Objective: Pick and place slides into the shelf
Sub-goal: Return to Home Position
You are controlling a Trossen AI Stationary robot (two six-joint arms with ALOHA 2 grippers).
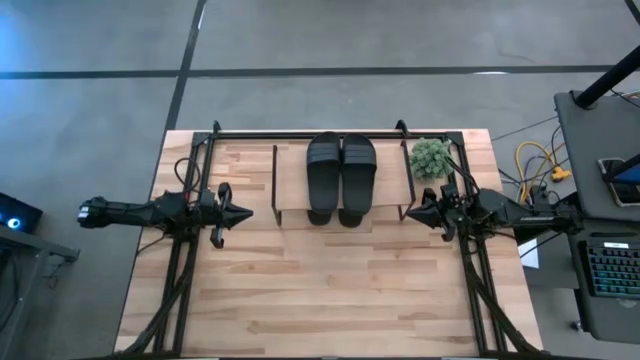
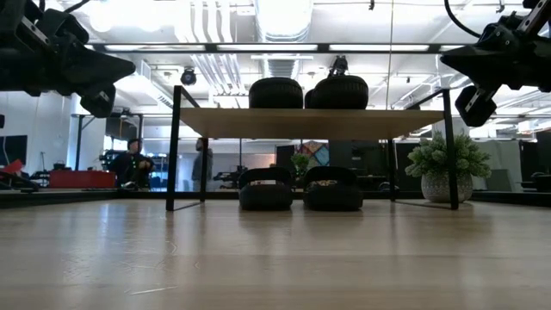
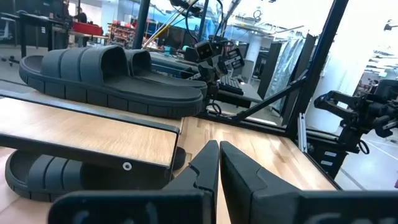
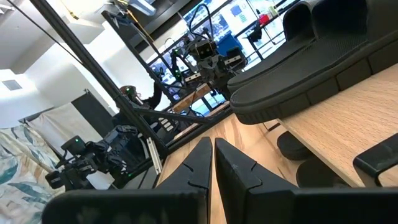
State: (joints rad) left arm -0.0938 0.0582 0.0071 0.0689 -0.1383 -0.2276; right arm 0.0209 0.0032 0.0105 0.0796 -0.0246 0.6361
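Note:
The shelf [image 1: 290,185] stands at the middle of the table's far side, on thin black wire legs. Two black slides [image 1: 340,175] lie side by side on its light top board [image 2: 310,122]. Two more slides [image 2: 297,189] rest on the tabletop under the board. My left gripper [image 1: 245,212] hovers shut, left of the shelf's near left corner. My right gripper [image 1: 410,213] hovers shut off the near right corner. In the left wrist view the shut fingertips [image 3: 219,149] point past the board [image 3: 93,134] and an upper slide [image 3: 112,78]. The right wrist view shows the same from the other side, fingertips [image 4: 212,146] beside an upper slide [image 4: 311,68].
A small potted plant [image 1: 431,157] stands at the shelf's right end, close to my right arm. A black frame [image 1: 300,133] runs along the table's far edge. Bare tabletop [image 1: 330,290] stretches toward the near edge. People sit in the room behind [image 2: 133,164].

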